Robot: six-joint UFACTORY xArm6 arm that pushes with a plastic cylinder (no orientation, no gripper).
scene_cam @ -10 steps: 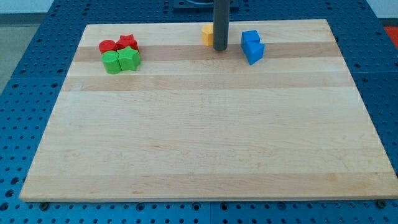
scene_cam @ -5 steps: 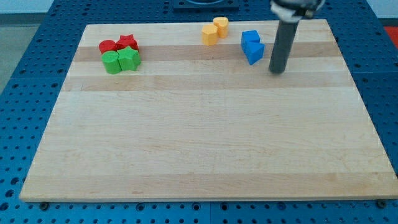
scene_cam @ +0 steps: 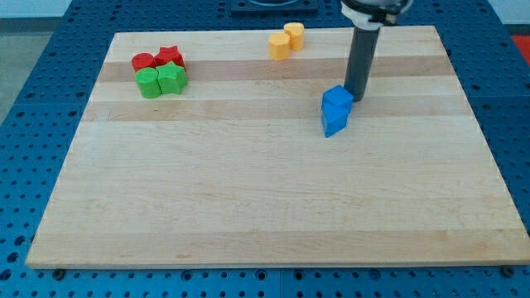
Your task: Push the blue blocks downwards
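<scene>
Two blue blocks sit pressed together right of the board's middle, in its upper half: an upper blue block (scene_cam: 337,98) and a lower blue block (scene_cam: 334,121), shapes unclear. My tip (scene_cam: 357,98) is at the upper block's upper right edge, touching or nearly touching it. The dark rod rises from there to the view's top.
Two yellow blocks (scene_cam: 286,40) sit near the board's top edge. At the top left are two red blocks (scene_cam: 157,59) with two green blocks (scene_cam: 161,81) just below them. The wooden board (scene_cam: 265,207) lies on a blue perforated table.
The tip went from beside the yellow blocks to the right of the blue blocks, then to their upper right edge. The blue pair has slid downwards by about two blocks' length.
</scene>
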